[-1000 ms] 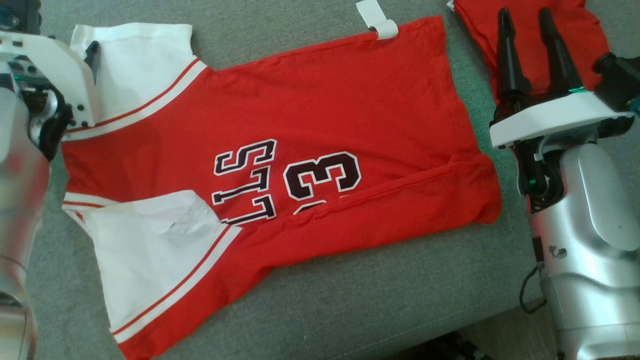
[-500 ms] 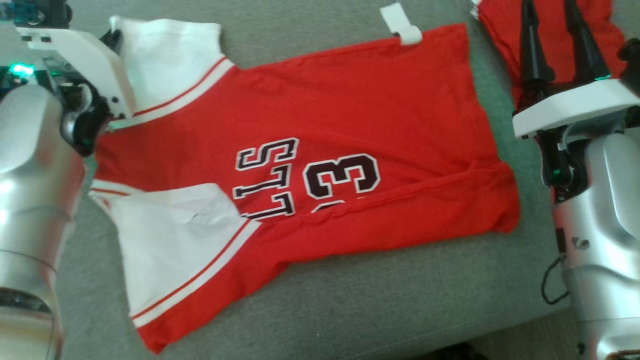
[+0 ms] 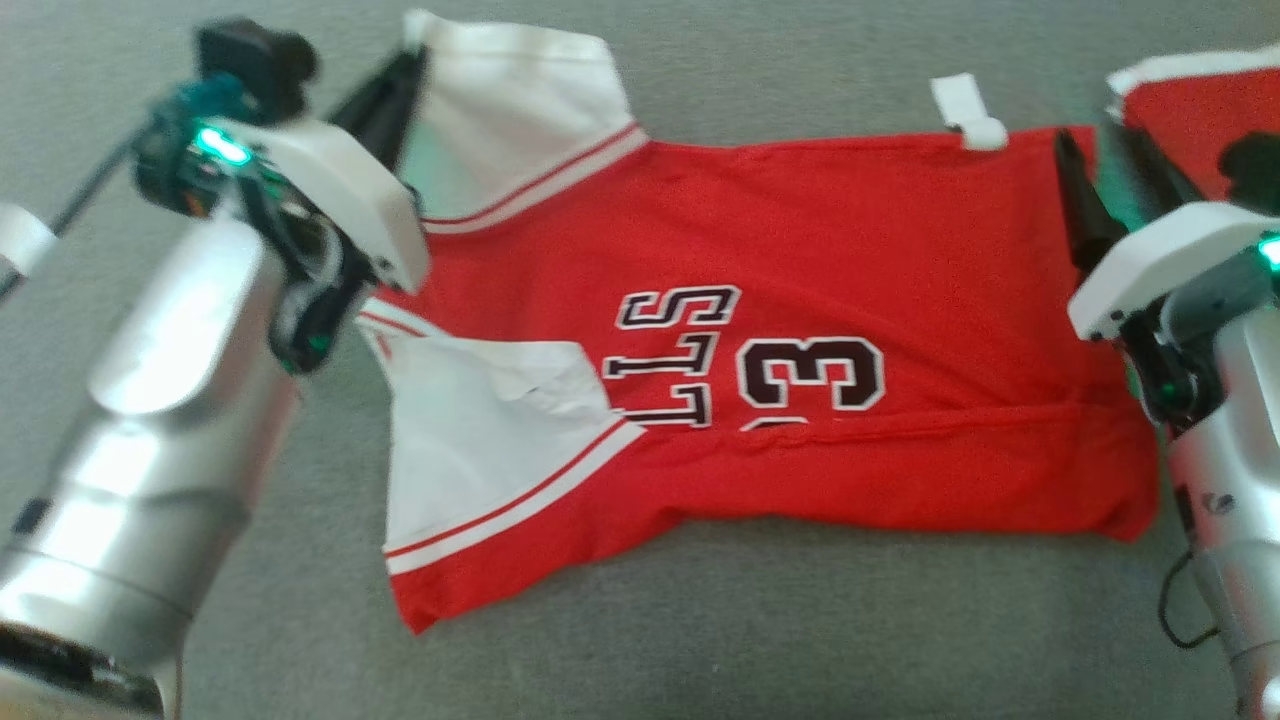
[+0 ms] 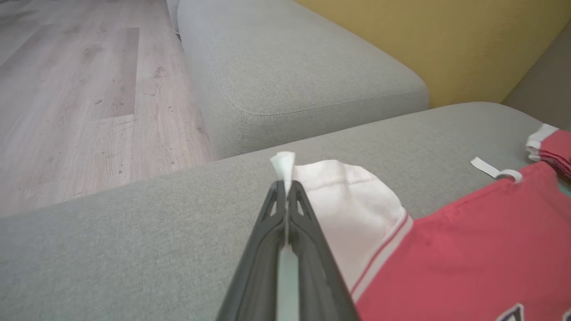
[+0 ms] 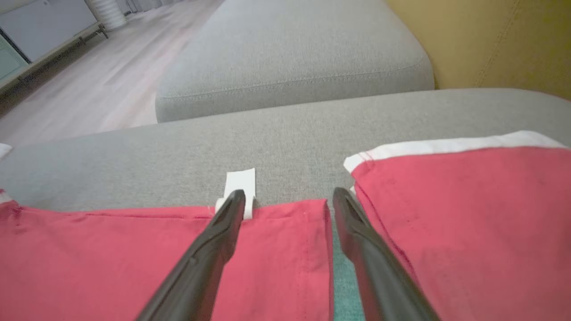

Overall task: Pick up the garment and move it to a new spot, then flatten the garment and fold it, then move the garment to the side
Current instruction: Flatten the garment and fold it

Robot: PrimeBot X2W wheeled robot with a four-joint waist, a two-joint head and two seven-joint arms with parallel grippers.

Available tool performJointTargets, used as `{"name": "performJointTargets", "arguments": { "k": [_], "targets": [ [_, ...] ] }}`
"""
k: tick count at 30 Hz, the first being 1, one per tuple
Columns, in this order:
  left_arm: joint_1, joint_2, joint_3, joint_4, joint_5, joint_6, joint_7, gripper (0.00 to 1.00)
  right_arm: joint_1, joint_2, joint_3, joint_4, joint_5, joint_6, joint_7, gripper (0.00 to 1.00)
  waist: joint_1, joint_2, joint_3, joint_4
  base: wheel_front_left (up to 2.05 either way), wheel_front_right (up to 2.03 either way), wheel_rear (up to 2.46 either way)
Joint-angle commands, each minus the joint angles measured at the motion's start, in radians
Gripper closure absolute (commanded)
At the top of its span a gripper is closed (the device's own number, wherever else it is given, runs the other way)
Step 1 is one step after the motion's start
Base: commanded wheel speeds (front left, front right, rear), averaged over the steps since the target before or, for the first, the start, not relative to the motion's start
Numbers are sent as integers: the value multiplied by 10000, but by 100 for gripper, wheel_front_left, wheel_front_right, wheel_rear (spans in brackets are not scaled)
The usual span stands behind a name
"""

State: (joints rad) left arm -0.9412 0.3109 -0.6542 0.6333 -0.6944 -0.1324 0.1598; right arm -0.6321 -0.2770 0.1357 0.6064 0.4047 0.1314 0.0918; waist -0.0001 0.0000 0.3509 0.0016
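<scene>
Head view first: the red jersey (image 3: 820,250) lies spread on the grey sofa (image 3: 700,620), sleeves to the left and hem to the right, with its black-and-white number facing up. Its near edge is folded over along the length. Far left, the left gripper (image 3: 412,62) is at the corner of the far white sleeve (image 3: 510,100), fingers together. The near white sleeve (image 3: 480,440) lies flat and creased. On the right, the right gripper (image 3: 1095,150) stands at the jersey's far right corner, fingers parted, just right of a white tag (image 3: 968,110). A second red garment (image 3: 1180,110) sits at the far right.

Over to the left wrist view: the two dark fingers are pressed tight together, with a small peak of white sleeve cloth pinched between the tips. The rest of the sleeve fans out to the right and meets the red body. Beyond lie another grey cushion (image 4: 290,67), a wooden floor (image 4: 80,89) and a yellow backrest (image 4: 437,40).

Right wrist view now: the fingers are spread wide and grip nothing. One tip sits over the jersey's hem right at the tag, and the other is over the narrow gap between the jersey and the second red garment. Whether the tips touch the cloth, I cannot tell.
</scene>
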Motion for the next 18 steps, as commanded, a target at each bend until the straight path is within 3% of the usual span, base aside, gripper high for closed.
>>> {"name": "performJointTargets", "arguments": {
  "k": [1,11,18],
  "targets": [
    [-147,394,135,-689,-31,18,-70,100,-364,-201,85,124,-55,-7,109,0,1,0,-78,395,0,0,0],
    [652,570,-297,-2577,-55,200,298,100,-1295,-441,-338,2500,-658,-7,146,0,1,0,132,868,0,0,0],
    [791,737,-295,-3123,-103,387,493,100,-1720,-350,-341,3419,-867,-7,174,0,1,0,278,897,0,0,0]
  ]
}}
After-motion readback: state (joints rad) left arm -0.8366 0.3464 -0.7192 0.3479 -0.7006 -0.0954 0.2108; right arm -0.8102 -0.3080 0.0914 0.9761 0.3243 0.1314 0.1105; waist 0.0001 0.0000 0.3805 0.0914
